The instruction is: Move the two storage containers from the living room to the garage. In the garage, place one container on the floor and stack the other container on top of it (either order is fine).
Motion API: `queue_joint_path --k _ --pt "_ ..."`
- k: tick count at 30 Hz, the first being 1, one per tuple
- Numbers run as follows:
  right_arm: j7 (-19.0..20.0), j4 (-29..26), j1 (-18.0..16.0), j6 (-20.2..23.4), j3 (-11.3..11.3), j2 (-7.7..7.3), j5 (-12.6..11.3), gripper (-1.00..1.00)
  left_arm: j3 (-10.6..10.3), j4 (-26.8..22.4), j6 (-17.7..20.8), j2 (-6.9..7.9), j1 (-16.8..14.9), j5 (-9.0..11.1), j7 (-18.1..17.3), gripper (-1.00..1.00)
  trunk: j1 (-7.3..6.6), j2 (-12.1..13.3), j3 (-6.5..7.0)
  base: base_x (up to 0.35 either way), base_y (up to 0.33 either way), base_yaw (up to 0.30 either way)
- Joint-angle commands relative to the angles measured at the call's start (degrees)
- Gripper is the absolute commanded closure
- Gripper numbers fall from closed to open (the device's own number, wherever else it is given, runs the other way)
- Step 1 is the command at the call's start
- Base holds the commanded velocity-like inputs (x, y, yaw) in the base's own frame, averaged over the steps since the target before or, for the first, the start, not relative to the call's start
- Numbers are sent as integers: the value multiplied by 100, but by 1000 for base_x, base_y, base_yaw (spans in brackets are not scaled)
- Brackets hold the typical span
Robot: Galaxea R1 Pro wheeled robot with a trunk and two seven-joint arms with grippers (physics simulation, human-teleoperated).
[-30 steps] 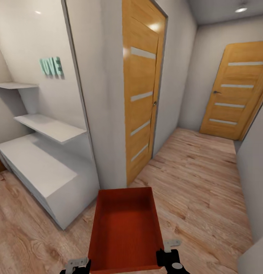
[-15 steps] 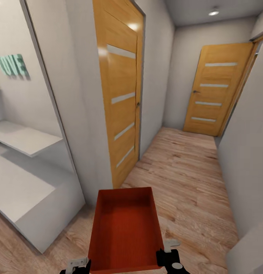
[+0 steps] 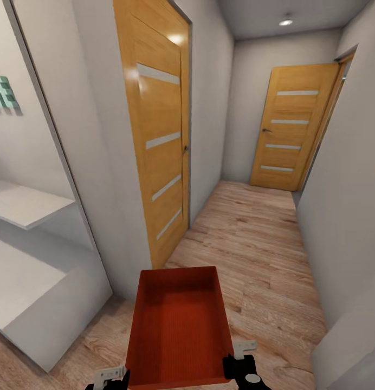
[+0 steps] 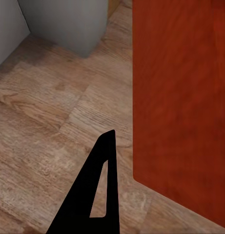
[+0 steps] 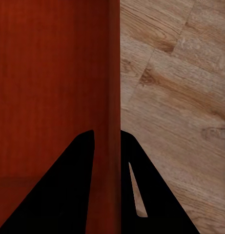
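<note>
One red container (image 3: 179, 325) sits low centre in the head view, carried between both grippers. Right gripper (image 5: 108, 146) fingers clamp its wall; left gripper (image 4: 166, 141) grip: cannot tell. View has swung toward the corridor; transit continues, garage not reached.

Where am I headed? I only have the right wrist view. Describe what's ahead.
Observer: A narrow hallway with a wood floor and a door at its far end.
Operator: Report the left side.
Observer: A second door stands along the left wall, closer to you.
Operator: Check the left gripper.
Observer: The left gripper is at the bin's near corner. In the left wrist view one finger sits outside the wall with a gap, so I cannot confirm its grip.
</note>
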Motion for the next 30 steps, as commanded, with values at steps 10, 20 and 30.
queue_joint_path --k 10,20,30 --pt "-113 -19 -12 -21 -318 -4 36 100 99 9 -3 64 2 -1 4 100 0 -4 -6 0 0 -35" --pt "-113 -19 -12 -21 -318 -4 37 100 99 9 -5 64 2 -1 4 100 0 -4 -6 0 0 -225" --pt "-113 -19 -12 -21 -318 -4 38 100 99 9 -5 64 2 -1 4 100 0 -4 -6 0 0 -240"
